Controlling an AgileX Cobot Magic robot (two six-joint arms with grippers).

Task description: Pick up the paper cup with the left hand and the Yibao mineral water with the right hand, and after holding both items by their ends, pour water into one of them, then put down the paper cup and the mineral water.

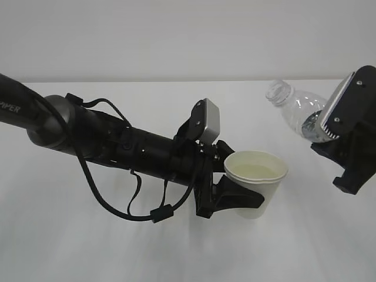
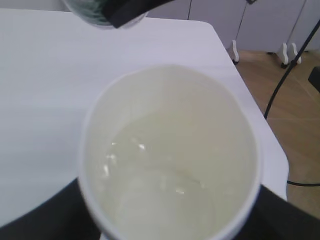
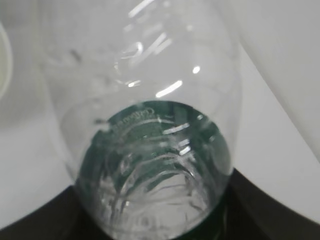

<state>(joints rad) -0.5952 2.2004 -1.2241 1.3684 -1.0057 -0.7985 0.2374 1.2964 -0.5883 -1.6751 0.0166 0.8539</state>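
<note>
My left gripper (image 1: 238,197) is shut on the white paper cup (image 1: 257,183) and holds it upright above the table. The cup has water in it, seen from above in the left wrist view (image 2: 170,160), with black fingers (image 2: 45,215) at both lower sides. My right gripper (image 1: 338,150) is shut on the Yibao mineral water bottle (image 1: 296,108), which is tilted with its open neck up-left, above and to the right of the cup. In the right wrist view the bottle (image 3: 150,150) fills the frame, green label showing through it.
The white table (image 1: 88,247) spreads under both arms. In the left wrist view its right edge (image 2: 270,135) drops to a wooden floor with a black cable (image 2: 285,75). The cup rim shows at the left edge of the right wrist view (image 3: 4,60).
</note>
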